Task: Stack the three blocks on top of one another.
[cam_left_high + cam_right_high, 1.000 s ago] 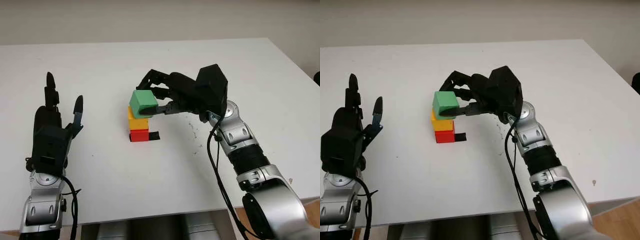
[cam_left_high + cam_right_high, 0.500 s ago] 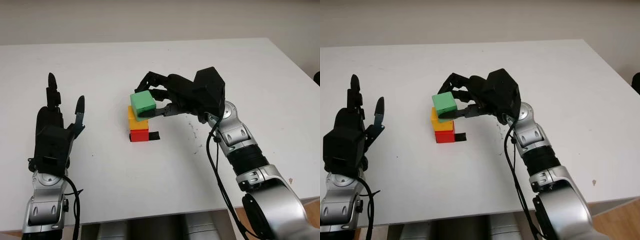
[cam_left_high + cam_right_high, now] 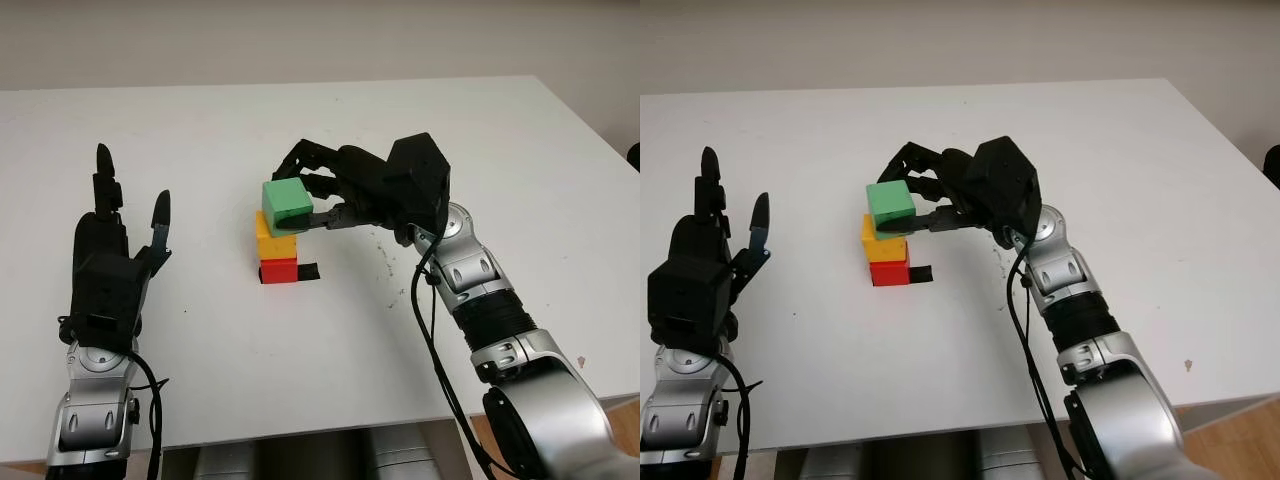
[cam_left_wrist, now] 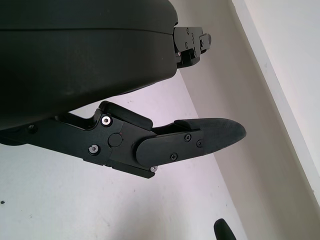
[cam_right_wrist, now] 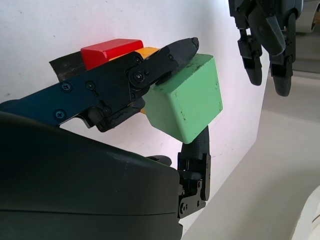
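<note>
Apparently light and rigid, the green block sits pinched by its sides in the right hand, tilted over the yellow block.

Three plastic cube blocks: one green cube block between the right fingers, one yellow cube block, one red cube block.
</note>
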Action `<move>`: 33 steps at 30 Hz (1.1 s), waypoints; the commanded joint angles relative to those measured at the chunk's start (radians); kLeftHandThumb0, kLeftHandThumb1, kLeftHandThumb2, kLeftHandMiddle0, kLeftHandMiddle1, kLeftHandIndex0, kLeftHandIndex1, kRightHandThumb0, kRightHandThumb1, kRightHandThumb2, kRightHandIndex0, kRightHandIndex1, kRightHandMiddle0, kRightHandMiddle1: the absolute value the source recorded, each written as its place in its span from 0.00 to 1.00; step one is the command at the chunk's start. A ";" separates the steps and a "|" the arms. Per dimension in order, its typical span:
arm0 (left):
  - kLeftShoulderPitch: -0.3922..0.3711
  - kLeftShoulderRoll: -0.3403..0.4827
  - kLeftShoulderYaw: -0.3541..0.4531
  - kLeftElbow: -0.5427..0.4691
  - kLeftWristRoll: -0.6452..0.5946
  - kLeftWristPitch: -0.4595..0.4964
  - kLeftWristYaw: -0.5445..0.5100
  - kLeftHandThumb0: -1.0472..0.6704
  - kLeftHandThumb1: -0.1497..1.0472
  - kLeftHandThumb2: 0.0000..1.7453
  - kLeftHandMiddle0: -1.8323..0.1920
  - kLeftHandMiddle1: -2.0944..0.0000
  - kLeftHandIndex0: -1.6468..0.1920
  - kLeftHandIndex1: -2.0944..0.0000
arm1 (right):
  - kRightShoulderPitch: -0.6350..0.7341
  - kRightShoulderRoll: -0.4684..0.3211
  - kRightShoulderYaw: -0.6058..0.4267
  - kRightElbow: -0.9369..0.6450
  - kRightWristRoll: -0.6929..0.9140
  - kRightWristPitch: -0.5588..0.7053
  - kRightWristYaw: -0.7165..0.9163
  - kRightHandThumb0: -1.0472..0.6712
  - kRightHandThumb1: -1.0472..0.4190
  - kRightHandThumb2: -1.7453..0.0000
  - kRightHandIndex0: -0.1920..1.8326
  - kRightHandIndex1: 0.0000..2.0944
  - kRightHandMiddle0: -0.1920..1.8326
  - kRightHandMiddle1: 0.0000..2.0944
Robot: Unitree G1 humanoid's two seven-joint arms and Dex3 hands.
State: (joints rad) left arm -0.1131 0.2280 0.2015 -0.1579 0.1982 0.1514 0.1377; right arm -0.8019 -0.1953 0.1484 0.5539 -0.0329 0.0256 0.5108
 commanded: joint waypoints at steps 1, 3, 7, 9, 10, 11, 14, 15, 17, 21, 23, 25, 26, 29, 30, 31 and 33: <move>0.009 -0.006 0.000 -0.001 0.000 -0.007 0.005 0.21 1.00 0.33 0.99 0.97 0.95 0.97 | -0.022 0.007 -0.012 -0.003 0.007 -0.003 -0.004 0.30 0.08 0.97 0.24 0.03 0.26 0.79; 0.010 -0.005 0.000 -0.001 -0.001 -0.009 0.004 0.21 1.00 0.33 0.99 0.97 0.95 0.97 | -0.021 0.008 -0.013 -0.011 0.010 0.013 -0.001 0.31 0.08 0.97 0.24 0.03 0.26 0.79; 0.010 -0.004 0.000 0.004 -0.002 -0.016 0.004 0.20 1.00 0.33 0.99 0.97 0.95 0.98 | -0.018 0.012 -0.010 -0.016 0.010 0.014 0.001 0.31 0.08 0.97 0.24 0.03 0.26 0.79; 0.008 -0.006 -0.001 0.005 -0.001 -0.019 0.007 0.21 1.00 0.33 0.99 0.97 0.95 0.97 | -0.016 0.016 -0.007 -0.020 0.008 0.015 -0.001 0.31 0.08 0.97 0.24 0.03 0.27 0.79; 0.007 -0.007 -0.002 0.006 0.000 -0.019 0.008 0.21 1.00 0.33 0.99 0.97 0.95 0.97 | -0.016 0.017 -0.006 -0.020 0.008 0.016 -0.001 0.31 0.08 0.97 0.25 0.03 0.27 0.79; 0.006 -0.008 -0.003 0.006 0.002 -0.018 0.009 0.21 1.00 0.33 0.99 0.97 0.95 0.97 | -0.015 0.018 -0.007 -0.021 0.009 0.017 0.000 0.31 0.08 0.97 0.25 0.03 0.27 0.79; 0.008 -0.010 -0.004 0.003 0.001 -0.017 0.010 0.21 1.00 0.33 0.99 0.97 0.96 0.98 | -0.015 0.021 -0.005 -0.020 0.009 0.013 0.002 0.31 0.08 0.97 0.25 0.03 0.27 0.79; 0.010 -0.010 -0.005 0.002 0.003 -0.019 0.011 0.21 1.00 0.33 0.99 0.97 0.95 0.97 | -0.016 0.022 -0.004 -0.018 0.008 0.009 0.002 0.31 0.08 0.97 0.25 0.03 0.27 0.79; 0.012 -0.010 -0.005 0.001 0.005 -0.020 0.013 0.20 1.00 0.33 0.99 0.97 0.95 0.97 | -0.017 0.023 -0.002 -0.013 0.005 0.000 0.002 0.30 0.09 0.97 0.25 0.03 0.27 0.79; 0.015 -0.011 -0.002 0.002 0.002 -0.023 0.011 0.21 1.00 0.33 0.99 0.97 0.96 0.97 | -0.019 0.022 0.002 0.005 -0.004 -0.022 0.000 0.30 0.08 0.97 0.26 0.04 0.27 0.79; 0.016 -0.011 -0.001 0.002 0.000 -0.021 0.010 0.21 1.00 0.33 0.99 0.97 0.96 0.98 | -0.020 0.022 0.003 0.008 -0.005 -0.014 -0.001 0.30 0.08 0.97 0.26 0.04 0.27 0.79; 0.016 -0.013 -0.002 0.002 -0.001 -0.019 0.011 0.21 1.00 0.33 0.99 0.97 0.96 0.97 | -0.022 0.022 0.002 0.008 -0.004 -0.005 0.000 0.30 0.09 0.97 0.25 0.03 0.27 0.79; 0.015 -0.014 -0.003 0.002 -0.001 -0.020 0.012 0.21 1.00 0.32 0.99 0.97 0.95 0.97 | -0.023 0.022 0.001 0.007 -0.001 0.003 0.003 0.31 0.09 0.97 0.25 0.03 0.27 0.79; 0.013 -0.018 -0.004 0.002 0.000 -0.015 0.013 0.21 1.00 0.32 0.99 0.97 0.95 0.97 | -0.028 0.025 -0.005 -0.001 0.017 0.056 0.019 0.30 0.10 0.97 0.22 0.02 0.18 0.70; 0.012 -0.019 -0.003 0.001 -0.001 -0.013 0.012 0.21 1.00 0.32 0.99 0.97 0.95 0.97 | -0.028 0.025 -0.007 -0.005 0.022 0.075 0.022 0.29 0.10 0.97 0.20 0.01 0.16 0.67; 0.012 -0.018 -0.003 0.001 0.000 -0.013 0.012 0.21 1.00 0.32 0.99 0.97 0.95 0.97 | -0.028 0.024 -0.009 -0.006 0.026 0.083 0.027 0.28 0.11 0.97 0.18 0.01 0.14 0.61; 0.012 -0.017 -0.003 0.000 0.003 -0.011 0.011 0.21 1.00 0.32 0.99 0.97 0.95 0.97 | -0.026 0.023 -0.010 -0.008 0.032 0.091 0.033 0.27 0.11 0.97 0.15 0.01 0.13 0.50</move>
State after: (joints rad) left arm -0.1083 0.2119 0.2004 -0.1511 0.1992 0.1413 0.1458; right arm -0.8075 -0.1775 0.1499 0.5586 -0.0091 0.1093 0.5401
